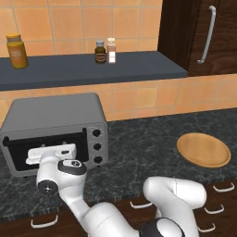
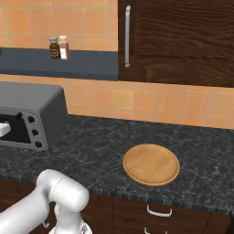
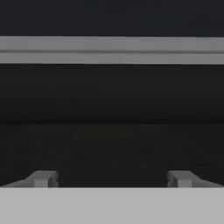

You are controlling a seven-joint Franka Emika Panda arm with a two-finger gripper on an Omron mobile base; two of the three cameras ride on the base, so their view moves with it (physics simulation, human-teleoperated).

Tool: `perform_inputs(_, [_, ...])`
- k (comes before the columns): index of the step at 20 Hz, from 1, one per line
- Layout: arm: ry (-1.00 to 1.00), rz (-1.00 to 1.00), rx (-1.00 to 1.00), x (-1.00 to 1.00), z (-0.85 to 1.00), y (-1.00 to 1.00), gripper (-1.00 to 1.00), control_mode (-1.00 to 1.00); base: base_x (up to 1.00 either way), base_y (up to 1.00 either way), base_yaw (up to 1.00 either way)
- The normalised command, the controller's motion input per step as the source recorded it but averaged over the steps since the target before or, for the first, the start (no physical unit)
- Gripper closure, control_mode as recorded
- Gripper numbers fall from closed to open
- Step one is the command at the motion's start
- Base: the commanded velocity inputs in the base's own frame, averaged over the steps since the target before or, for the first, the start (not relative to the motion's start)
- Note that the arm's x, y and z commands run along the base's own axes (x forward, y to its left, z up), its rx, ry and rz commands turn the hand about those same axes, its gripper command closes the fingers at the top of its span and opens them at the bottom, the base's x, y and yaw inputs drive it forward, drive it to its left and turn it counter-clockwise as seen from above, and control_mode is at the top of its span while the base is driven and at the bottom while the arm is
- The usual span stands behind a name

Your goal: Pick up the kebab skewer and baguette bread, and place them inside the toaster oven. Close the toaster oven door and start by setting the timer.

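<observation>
The grey toaster oven (image 1: 55,113) (image 2: 32,103) stands on the dark counter at the left, and its three black knobs (image 1: 97,146) sit on the right panel. The toaster oven door (image 1: 18,157) stands upright against the front. In the hand view its dark glass (image 3: 112,96) lies close ahead, with the bar handle (image 3: 112,50) across the top. My gripper (image 1: 51,152) (image 3: 111,178) is right in front of the glass, just below the handle, open with nothing between its fingers. The kebab skewer and the baguette bread are hidden; the glass is too dark to see through.
A round wooden plate (image 1: 203,149) (image 2: 151,164) lies bare on the counter to the right of the oven. Jars (image 1: 17,51) (image 1: 100,51) stand on the dark shelf above. A dark cabinet with a long handle (image 1: 208,34) is at the back right.
</observation>
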Motion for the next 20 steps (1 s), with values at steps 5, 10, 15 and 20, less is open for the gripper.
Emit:
perform_inputs(5, [-0.01, 0.00, 0.00, -0.27, 0.02, -0.50, -1.00, -1.00, 0.00, 0.00, 0.00])
perform_inputs(10, [0.00, 0.00, 0.00, -0.43, 0.11, -0.71, -1.00, -1.00, 0.00, 0.00, 0.00])
perform_inputs(15, [0.00, 0.00, 0.00, -0.04, 0.19, -0.69, -1.00, -1.00, 0.00, 0.00, 0.00])
perform_inputs(20, [0.00, 0.00, 0.00, 0.00, 0.12, -0.40, -1.00, -1.00, 0.00, 0.00, 0.00])
